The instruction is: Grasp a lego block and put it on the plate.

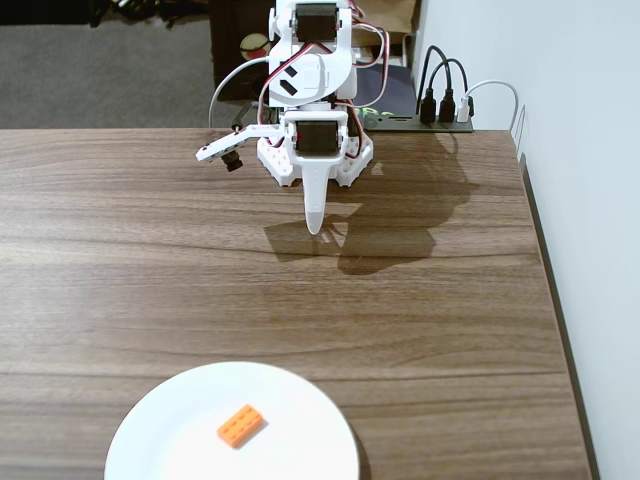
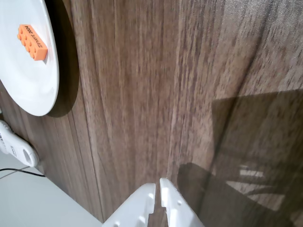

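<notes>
The lego block [image 1: 240,425] lies on the plate [image 1: 160,435] at the table's [image 1: 450,300] near edge; the gripper [image 1: 314,226], jaws together, hangs near the far edge over bare wood.

You're looking at a dark wood-grain table [image 1: 450,300] that fills most of the fixed view. A plain white wall [image 1: 580,150] runs along its right edge. Beyond the far edge you see grey carpet [image 1: 100,70] at the left. A power strip [image 1: 440,122] with black and white plugs sits at the far right corner. Light throws hard shadows [image 1: 400,230] across the tabletop near the far edge.
</notes>
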